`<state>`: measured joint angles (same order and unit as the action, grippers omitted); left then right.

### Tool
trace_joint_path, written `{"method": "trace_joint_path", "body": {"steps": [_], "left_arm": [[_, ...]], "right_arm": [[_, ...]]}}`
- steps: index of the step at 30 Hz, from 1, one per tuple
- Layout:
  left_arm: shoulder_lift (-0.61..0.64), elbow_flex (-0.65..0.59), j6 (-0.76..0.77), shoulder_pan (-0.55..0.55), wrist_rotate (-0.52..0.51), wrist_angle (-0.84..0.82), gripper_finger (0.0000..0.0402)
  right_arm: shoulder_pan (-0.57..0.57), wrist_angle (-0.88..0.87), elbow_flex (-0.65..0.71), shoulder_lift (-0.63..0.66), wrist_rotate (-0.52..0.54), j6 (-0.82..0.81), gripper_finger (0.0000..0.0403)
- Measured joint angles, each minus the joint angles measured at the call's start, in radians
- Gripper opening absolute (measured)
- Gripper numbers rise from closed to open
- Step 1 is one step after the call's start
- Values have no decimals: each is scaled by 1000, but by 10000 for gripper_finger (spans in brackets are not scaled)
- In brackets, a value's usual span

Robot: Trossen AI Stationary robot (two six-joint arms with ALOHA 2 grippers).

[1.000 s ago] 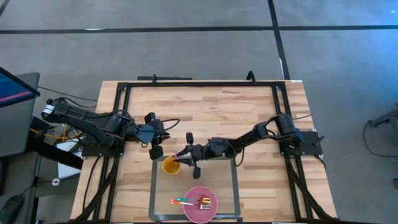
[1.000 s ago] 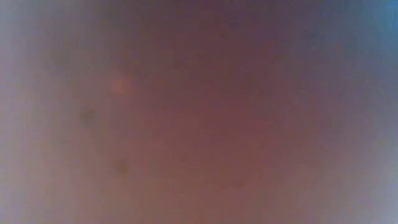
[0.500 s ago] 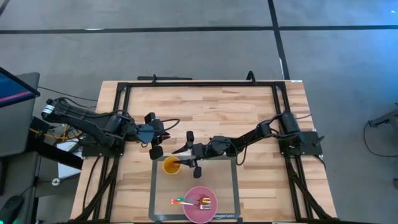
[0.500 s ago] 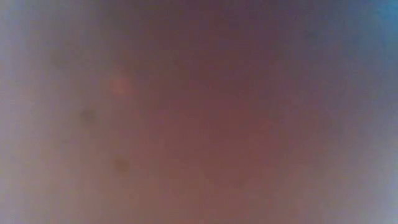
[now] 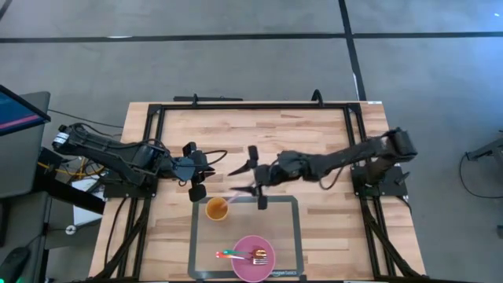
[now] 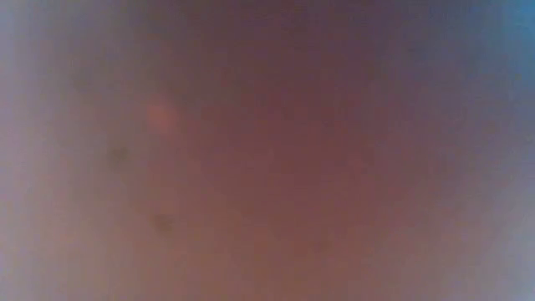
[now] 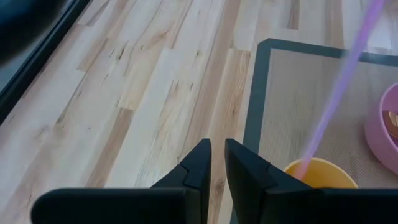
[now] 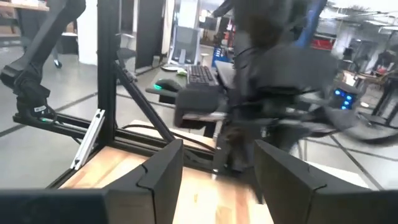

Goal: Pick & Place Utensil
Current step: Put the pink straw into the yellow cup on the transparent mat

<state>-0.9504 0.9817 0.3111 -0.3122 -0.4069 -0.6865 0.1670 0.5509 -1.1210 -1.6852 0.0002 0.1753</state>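
A yellow cup [image 5: 216, 209] stands on the far left corner of a grey mat [image 5: 283, 236]. A purple utensil [image 5: 230, 198] stands in it, its handle [image 7: 341, 81] leaning up toward the table's right and far side. My right gripper [image 5: 257, 178] hangs open to the right of and beyond the cup, with nothing between its fingers [image 8: 163, 167]. My left gripper [image 7: 217, 163] waits left of the cup. It is shut but for a thin slit, with nothing in it.
A pink plate [image 5: 242, 267] at the mat's near edge holds a fork [image 5: 258, 255] and a colourful utensil [image 5: 229, 254]. A black frame [image 5: 251, 105] runs round the wooden table. Bare wood lies beyond and to the left of the mat.
My right gripper has opened and let go of the purple utensil. It has then drawn back from the cup toward the table's far and right side. The utensil is moving as it leans in the yellow cup.
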Motion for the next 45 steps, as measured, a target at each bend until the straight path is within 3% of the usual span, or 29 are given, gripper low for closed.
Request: {"method": "trace_joint_path", "body": {"steps": [8, 17, 21, 27, 33, 39, 42, 45], "left_arm": [[24, 0, -56, 0, -52, 15, 48], [170, 0, -78, 0, -97, 20, 48], [230, 0, -102, 0, -165, 37, 48], [244, -16, -82, -1, -170, 58, 48], [161, -134, -73, 0, -169, 357, 48], [-41, -174, -157, 33, -156, 716, 48], [-138, -174, -261, 79, -55, 803, 48], [-230, -174, -226, 140, 112, 891, 48]], "right_arm": [[-35, -304, 0, 238, 0, 19, 170], [-54, -555, 0, 466, 1, 18, 144], [-54, -531, -1, 473, 1, 10, 125], [-38, -610, 2, 427, 4, -9, 99], [-40, -621, 1, 462, 61, -43, 95], [-59, -801, -1, 610, 106, -53, 95], [-65, -854, 42, 664, 106, -112, 95], [-65, -856, 141, 705, 107, -184, 95]]}}
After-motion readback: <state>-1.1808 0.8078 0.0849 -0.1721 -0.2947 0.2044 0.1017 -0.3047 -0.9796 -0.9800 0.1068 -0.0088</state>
